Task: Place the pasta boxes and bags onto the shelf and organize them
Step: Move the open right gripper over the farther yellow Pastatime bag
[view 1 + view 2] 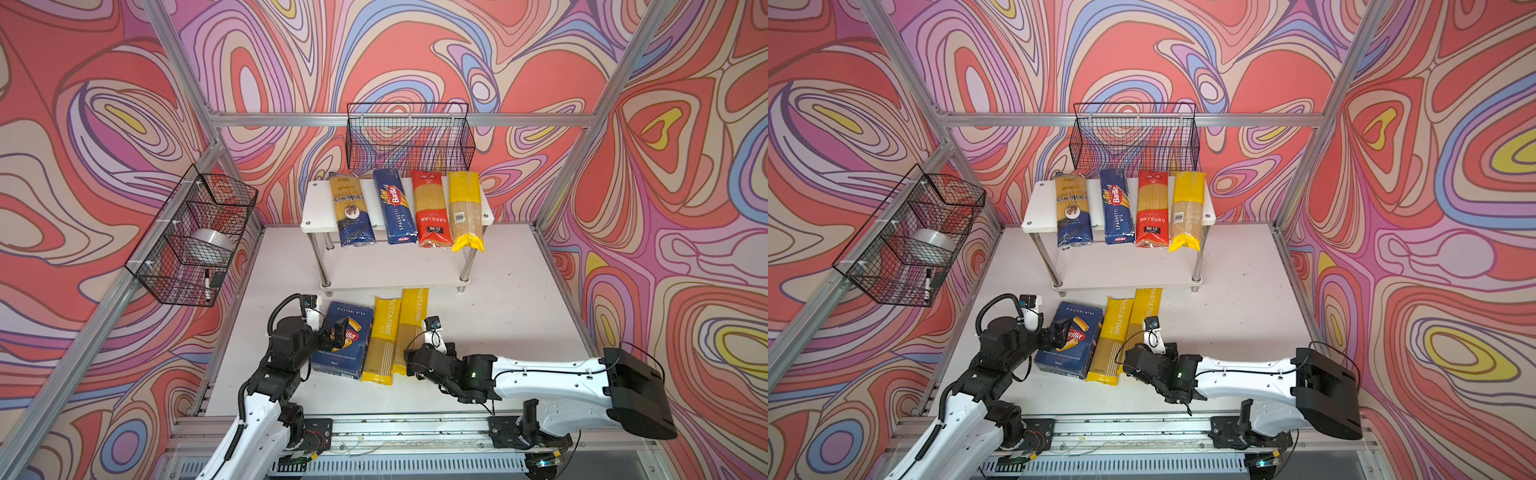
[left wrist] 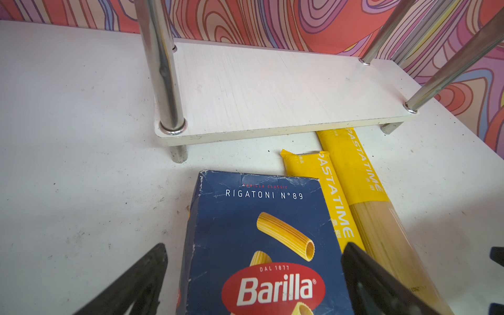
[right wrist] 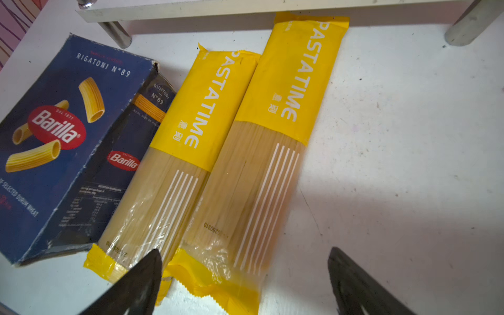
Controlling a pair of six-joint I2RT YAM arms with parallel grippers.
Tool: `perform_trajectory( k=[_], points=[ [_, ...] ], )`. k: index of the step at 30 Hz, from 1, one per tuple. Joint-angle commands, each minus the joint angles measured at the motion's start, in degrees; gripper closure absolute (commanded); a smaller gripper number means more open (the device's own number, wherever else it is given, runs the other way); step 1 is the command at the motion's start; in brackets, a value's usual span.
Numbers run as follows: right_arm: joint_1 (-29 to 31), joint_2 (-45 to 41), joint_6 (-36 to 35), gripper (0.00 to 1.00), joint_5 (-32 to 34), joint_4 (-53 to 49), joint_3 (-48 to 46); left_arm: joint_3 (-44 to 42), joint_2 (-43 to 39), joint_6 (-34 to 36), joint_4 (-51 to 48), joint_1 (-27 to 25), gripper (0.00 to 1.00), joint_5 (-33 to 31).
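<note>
On the shelf's point(image 1: 318, 208) top board lie the gold-and-navy ankara bag point(image 1: 351, 210), the narrow Barilla spaghetti box point(image 1: 394, 205), a red bag point(image 1: 430, 212) and a yellow bag point(image 1: 466, 212). Its lower board point(image 2: 272, 90) is bare. On the table in front lie the rigatoni box point(image 1: 340, 345) and two yellow bags point(image 1: 380, 340) point(image 1: 412, 324), side by side. My left gripper point(image 2: 255, 245) is open and straddles the rigatoni box point(image 2: 259, 231). My right gripper point(image 3: 245, 251) is open over the near end of the right yellow bag point(image 3: 272, 136), gripping nothing.
One black wire basket point(image 1: 409, 137) hangs on the back wall above the shelf. Another point(image 1: 195, 237) on the left wall holds a tape roll point(image 1: 210, 245) and a marker point(image 1: 206, 284). Aluminium posts frame the table; a rail point(image 1: 395, 428) runs along its front edge.
</note>
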Motion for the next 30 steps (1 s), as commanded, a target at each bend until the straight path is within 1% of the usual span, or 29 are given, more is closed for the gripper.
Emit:
perform_trajectory(
  k=[1,2,4,5,8,12,18,21,26,30],
  points=[
    [-4.56,3.31,-1.74,0.02,-4.06,1.43,3.82,0.85,0.15,0.52,-1.03,-0.11,0.0,0.08],
    [-7.18,4.3,-1.95,0.02,-6.0,0.75,5.06,0.79,0.23,0.52,-1.1,-0.1,0.0,0.12],
    [-11.77,5.31,-3.57,0.02,-12.46,3.66,5.38,0.94,0.41,0.63,-1.07,-0.18,0.0,0.46],
    [-12.99,5.63,-4.05,0.02,-13.9,5.0,5.3,0.94,0.49,0.69,-1.01,-0.11,0.0,0.64],
    [-13.57,7.72,-3.6,0.02,-12.94,4.98,6.69,0.94,0.41,0.87,-0.94,-0.15,0.0,1.13],
    [-12.45,12.99,-3.74,0.02,-16.77,5.99,8.41,0.85,0.17,0.96,-0.98,-0.11,0.0,1.49],
    [-12.44,17.05,-2.79,0.02,-11.86,2.15,10.38,0.59,-0.66,0.7,-1.18,-0.1,0.0,0.57],
    [-12.42,19.1,-2.86,0.02,-11.65,1.85,11.21,0.42,-1.08,0.7,-1.21,-0.07,0.0,0.55],
    [-12.41,22.7,-2.95,0.02,-13.36,3.08,12.15,0.59,-0.74,0.69,-1.14,-0.11,0.0,0.66],
    [-12.37,23.43,-3.03,0.02,-10.27,-2.9,14.73,0.67,-0.45,0.7,-1.08,-0.17,0.0,0.7]
  ],
)
